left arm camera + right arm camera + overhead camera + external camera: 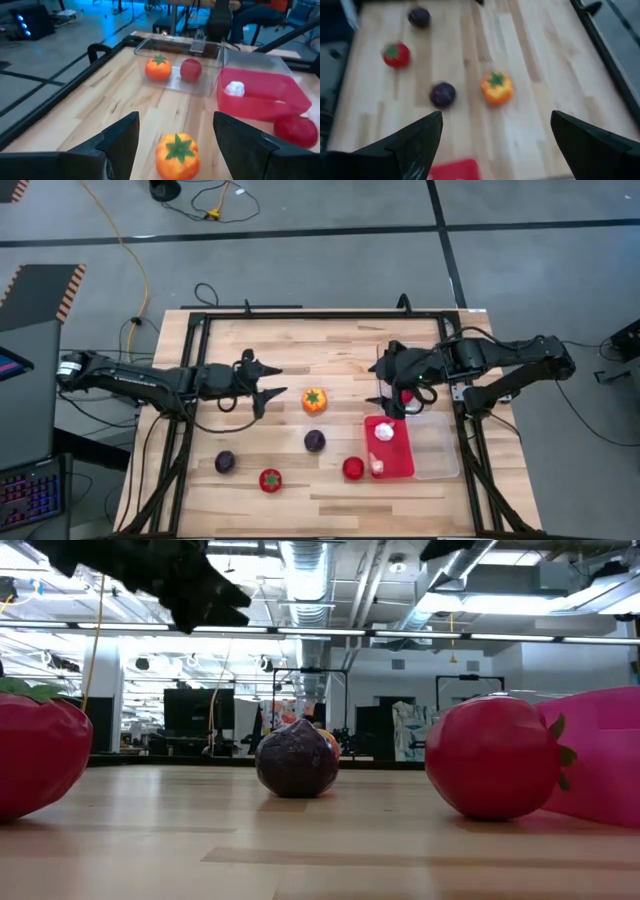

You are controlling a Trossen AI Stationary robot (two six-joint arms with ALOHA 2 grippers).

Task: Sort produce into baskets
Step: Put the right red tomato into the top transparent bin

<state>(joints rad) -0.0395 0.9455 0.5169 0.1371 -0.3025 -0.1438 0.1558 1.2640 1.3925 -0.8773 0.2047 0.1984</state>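
produce lies spread on the wooden table [330, 340]. an orange piece with a green top [315, 400] sits near the middle of the table, just in front of the left gripper [272, 381], whose two fingers are spread apart and hold nothing. in the left wrist view this orange piece [177, 155] is seen between the two dark fingers [120, 137], but it rests on the wood and they do not touch it.

closer to the front edge lie a dark purple ball [314, 440], a second purple ball [225, 462] to the left, a red piece with a green top [270, 479] and a plain red round piece [352, 468]. the last one is just beside the red basket [400, 460]. this basket holds two white garlic bulbs [383, 432], one near the back and one near the front. a clear basket [440, 445] stands touching its right side.

the right gripper [392, 387] hovers over the table at the back end of the red basket, its fingers wide apart and empty. the left wrist view shows another clear basket [175, 65] behind the red one, with an orange piece [158, 67] and a red round piece [190, 70] inside it.

in the low view, one purple ball [297, 757] is in the middle, with red pieces at the left and at the right, and the red basket wall [605, 755] at the far right.
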